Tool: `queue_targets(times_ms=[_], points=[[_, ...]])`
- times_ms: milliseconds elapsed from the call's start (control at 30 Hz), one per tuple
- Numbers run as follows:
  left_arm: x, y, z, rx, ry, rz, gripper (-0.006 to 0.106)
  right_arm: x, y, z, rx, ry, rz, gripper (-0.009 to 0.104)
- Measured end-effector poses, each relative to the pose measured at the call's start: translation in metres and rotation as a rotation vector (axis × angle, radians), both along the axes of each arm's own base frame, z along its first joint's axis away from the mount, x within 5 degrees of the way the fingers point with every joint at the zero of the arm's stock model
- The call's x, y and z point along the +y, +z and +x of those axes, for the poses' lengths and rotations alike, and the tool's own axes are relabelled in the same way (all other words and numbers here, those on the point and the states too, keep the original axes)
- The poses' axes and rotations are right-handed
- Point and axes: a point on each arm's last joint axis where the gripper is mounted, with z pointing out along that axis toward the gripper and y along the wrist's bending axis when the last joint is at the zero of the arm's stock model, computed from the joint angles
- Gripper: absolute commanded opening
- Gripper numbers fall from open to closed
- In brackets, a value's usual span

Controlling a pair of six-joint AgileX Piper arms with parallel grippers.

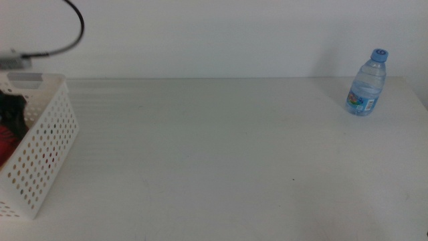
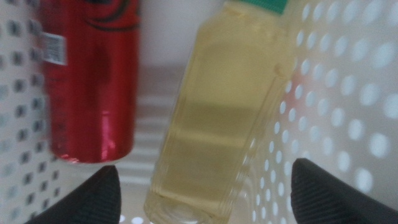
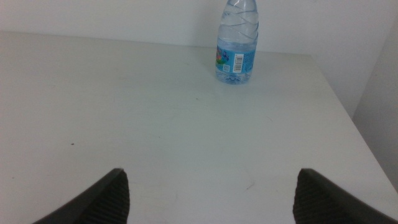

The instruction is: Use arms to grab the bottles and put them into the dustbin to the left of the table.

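Observation:
The white perforated dustbin (image 1: 47, 154) stands at the table's left edge. My left gripper (image 2: 205, 193) hangs open inside it; in the middle view it shows only as a dark shape (image 1: 12, 110) behind the dustbin wall. Below it a red can (image 2: 90, 81) and a yellow juice bottle (image 2: 217, 112) lie side by side on the dustbin floor. The jaws stand wide apart, clear of the yellow bottle's base. A small clear water bottle (image 1: 367, 84) with a blue cap stands upright at the table's far right. My right gripper (image 3: 211, 186) is open, low over the table, well short of that bottle (image 3: 236, 46).
The white table (image 1: 221, 154) stretches between the dustbin and the water bottle. A black cable (image 1: 70, 30) loops above the dustbin at the back left. The table's right edge (image 3: 357, 134) runs close beside the water bottle. The right arm is out of the middle view.

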Motion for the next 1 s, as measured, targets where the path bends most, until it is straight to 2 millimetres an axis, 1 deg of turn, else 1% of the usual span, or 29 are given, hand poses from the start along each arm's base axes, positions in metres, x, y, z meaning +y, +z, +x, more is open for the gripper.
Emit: queue_targets(times_ms=[100, 200, 233, 300, 400, 500, 600, 633, 767, 867, 1000], points=[[-0.004, 0.029, -0.005, -0.080, 0.023, 0.021, 0.090, 0.000, 0.000, 0.000, 0.000, 0.000, 0.000, 0.070], [-0.018, 0.060, -0.013, -0.168, 0.032, 0.040, 0.090, 0.000, 0.000, 0.000, 0.000, 0.000, 0.000, 0.070], [-0.033, 0.078, -0.021, -0.213, 0.022, 0.039, 0.090, 0.000, 0.000, 0.000, 0.000, 0.000, 0.000, 0.070], [-0.053, 0.096, -0.031, -0.265, -0.019, 0.032, 0.090, 0.000, 0.000, 0.000, 0.000, 0.000, 0.000, 0.070], [-0.086, 0.119, -0.043, -0.354, -0.113, 0.028, 0.090, 0.000, 0.000, 0.000, 0.000, 0.000, 0.000, 0.070], [-0.119, 0.137, -0.062, -0.452, -0.225, 0.020, 0.090, 0.000, 0.000, 0.000, 0.000, 0.000, 0.000, 0.070], [-0.142, 0.147, -0.084, -0.554, -0.316, 0.013, 0.090, 0.000, 0.000, 0.000, 0.000, 0.000, 0.000, 0.070], [-0.148, 0.146, -0.091, -0.580, -0.343, 0.012, 0.090, 0.000, 0.000, 0.000, 0.000, 0.000, 0.000, 0.070], [-0.168, 0.148, -0.132, -0.762, -0.454, -0.018, 0.090, 0.000, 0.000, 0.000, 0.000, 0.000, 0.000, 0.070], [-0.172, 0.139, -0.162, -0.835, -0.505, -0.045, 0.090, 0.000, 0.000, 0.000, 0.000, 0.000, 0.000, 0.070], [-0.171, 0.119, -0.197, -0.835, -0.557, -0.075, 0.090, 0.000, 0.000, 0.000, 0.000, 0.000, 0.000, 0.070]])
